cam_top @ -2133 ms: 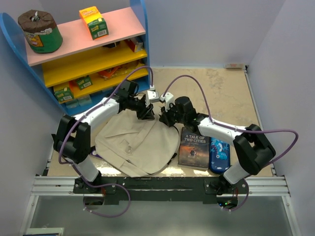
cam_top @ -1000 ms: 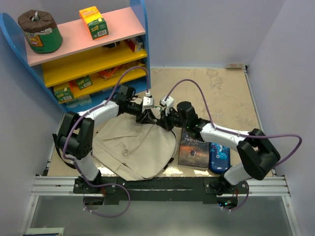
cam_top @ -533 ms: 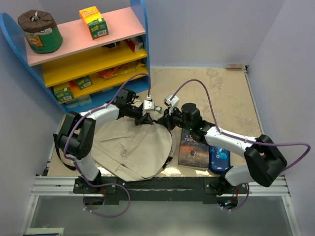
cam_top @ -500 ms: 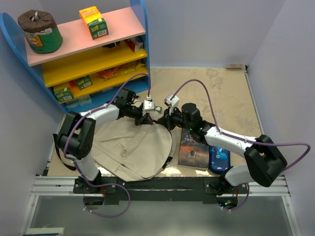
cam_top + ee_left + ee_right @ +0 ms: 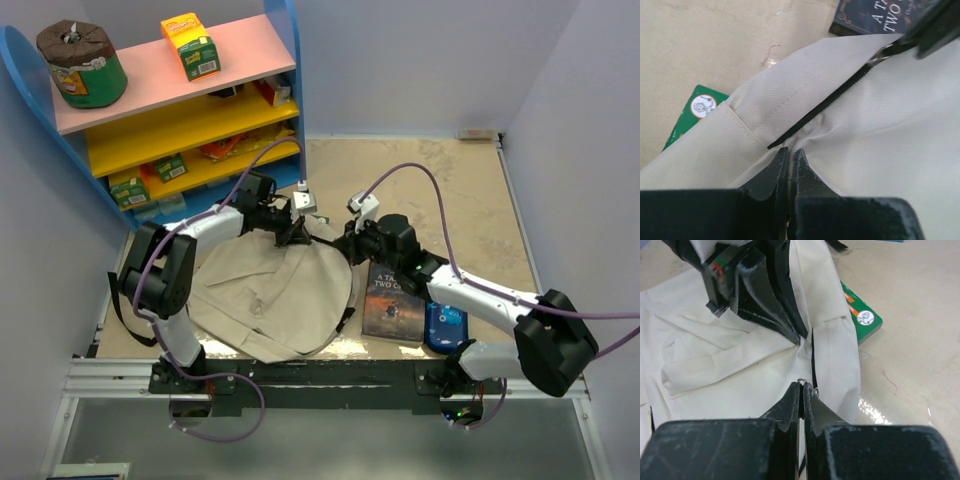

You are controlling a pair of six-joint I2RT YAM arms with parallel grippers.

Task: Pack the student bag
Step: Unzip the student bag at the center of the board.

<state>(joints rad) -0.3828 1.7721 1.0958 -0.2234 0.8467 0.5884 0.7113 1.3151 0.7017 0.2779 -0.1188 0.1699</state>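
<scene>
The student bag [image 5: 265, 295] lies flat and floppy at the near left of the table, beige with a black zipper [image 5: 830, 100]. My left gripper [image 5: 298, 233] is shut on a fold of the bag's fabric [image 5: 789, 152] at the zipper's near end. My right gripper [image 5: 349, 240] is shut on the small metal zipper pull [image 5: 802, 383] at the other end of the black line [image 5: 813, 355]. The two grippers face each other a short way apart over the bag's top edge [image 5: 730, 365]. A green box [image 5: 695, 112] pokes out from under the bag.
A dark book, "A Tale of Two Cities" [image 5: 390, 305], lies right of the bag, with a glossy blue pencil case [image 5: 445, 322] beside it. A coloured shelf unit [image 5: 180, 120] with boxes stands at the back left. The green box's corner [image 5: 864, 315] also shows beside the bag.
My left gripper has shut on the bag's fabric. The right gripper has moved right with the zipper pull, away from the left one, and the bag's top edge has lifted slightly.
</scene>
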